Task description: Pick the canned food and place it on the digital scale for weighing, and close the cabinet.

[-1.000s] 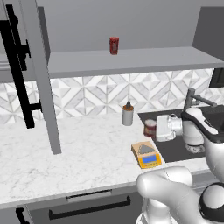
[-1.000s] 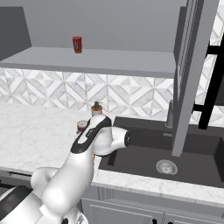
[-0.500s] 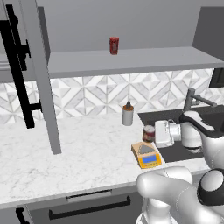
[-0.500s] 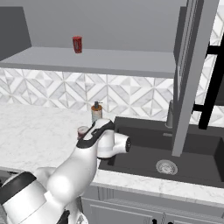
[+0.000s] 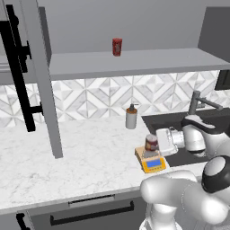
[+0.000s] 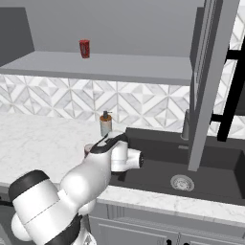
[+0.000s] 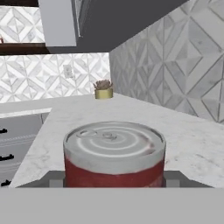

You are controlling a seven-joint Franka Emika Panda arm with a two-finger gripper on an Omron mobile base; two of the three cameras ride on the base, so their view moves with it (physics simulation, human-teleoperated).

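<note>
The gripper [image 5: 155, 143] pinches the canned food [image 5: 151, 142] upright just above the digital scale [image 5: 150, 160], near the counter's [image 5: 81, 152] front edge.

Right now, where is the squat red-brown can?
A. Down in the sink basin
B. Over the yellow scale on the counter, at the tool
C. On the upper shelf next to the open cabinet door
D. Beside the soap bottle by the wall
B. In the left base view the can sits just above the yellow scale at the tool, and the hand view shows it between the fingers.
</note>
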